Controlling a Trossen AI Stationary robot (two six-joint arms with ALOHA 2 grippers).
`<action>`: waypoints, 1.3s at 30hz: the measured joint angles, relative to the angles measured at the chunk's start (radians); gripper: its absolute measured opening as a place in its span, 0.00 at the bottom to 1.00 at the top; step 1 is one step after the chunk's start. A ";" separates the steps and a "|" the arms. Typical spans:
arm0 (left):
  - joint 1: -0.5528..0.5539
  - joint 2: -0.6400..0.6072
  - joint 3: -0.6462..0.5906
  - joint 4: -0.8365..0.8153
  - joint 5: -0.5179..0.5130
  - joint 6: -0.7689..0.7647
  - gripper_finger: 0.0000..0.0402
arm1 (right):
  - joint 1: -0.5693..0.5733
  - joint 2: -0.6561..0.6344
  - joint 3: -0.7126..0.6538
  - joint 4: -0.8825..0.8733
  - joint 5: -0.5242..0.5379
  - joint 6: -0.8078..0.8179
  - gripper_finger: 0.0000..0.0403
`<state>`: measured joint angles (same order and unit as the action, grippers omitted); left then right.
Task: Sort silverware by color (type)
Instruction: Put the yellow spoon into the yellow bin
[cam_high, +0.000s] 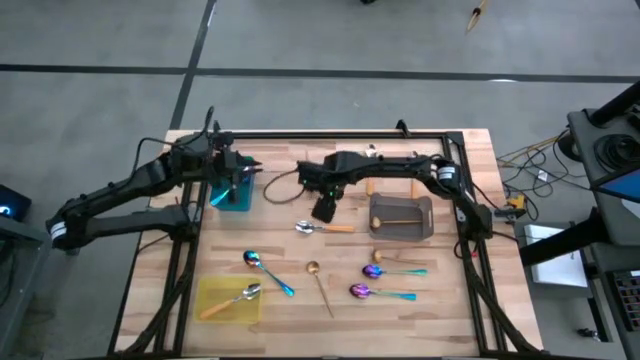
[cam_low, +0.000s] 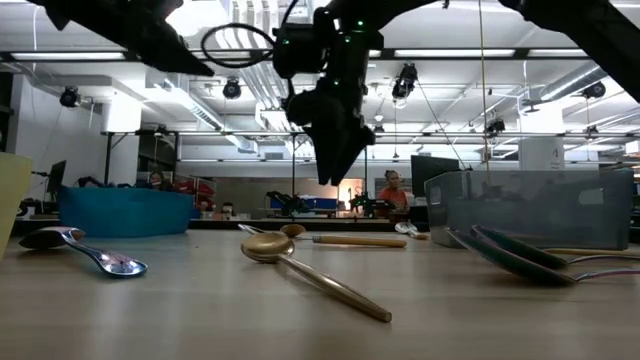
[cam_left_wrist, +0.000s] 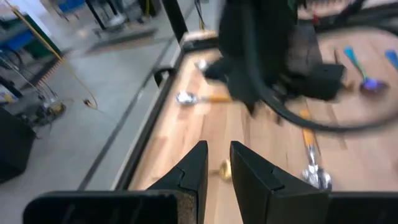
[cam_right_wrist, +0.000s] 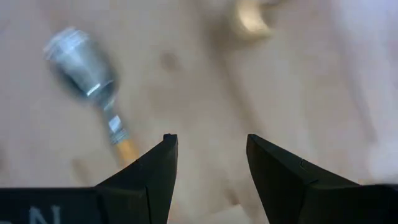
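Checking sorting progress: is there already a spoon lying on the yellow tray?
Yes, the high view shows an orange-handled silver spoon lying on the yellow tray.

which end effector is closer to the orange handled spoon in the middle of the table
Right. The right end effector hangs open just above the orange-handled spoon; the left end effector is off by the teal tray.

Pale planked wooden table (cam_high: 300, 300): matt, visible grain. Beneath the matt black right gripper (cam_right_wrist: 208, 155): glossy silver metal spoon with orange handle (cam_right_wrist: 93, 81). Nearby: polished slender gold metal spoon (cam_low: 310, 270); smooth grey plastic tray (cam_high: 425, 228).
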<state>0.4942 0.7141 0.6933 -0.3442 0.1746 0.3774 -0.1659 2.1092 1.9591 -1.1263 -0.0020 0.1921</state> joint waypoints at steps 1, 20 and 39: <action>0.000 -0.010 0.000 0.003 0.000 -0.009 0.12 | 0.013 0.004 0.000 0.000 -0.021 -0.039 0.45; 0.000 -0.056 0.000 0.025 0.001 -0.099 0.12 | 0.151 0.015 -0.114 0.084 0.005 -0.020 0.45; 0.000 -0.045 0.000 0.051 0.001 -0.099 0.12 | 0.141 0.017 -0.280 0.426 0.054 -0.131 0.45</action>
<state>0.4942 0.6689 0.6933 -0.2935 0.1753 0.2779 -0.0250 2.1258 1.6795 -0.7003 0.0520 0.0610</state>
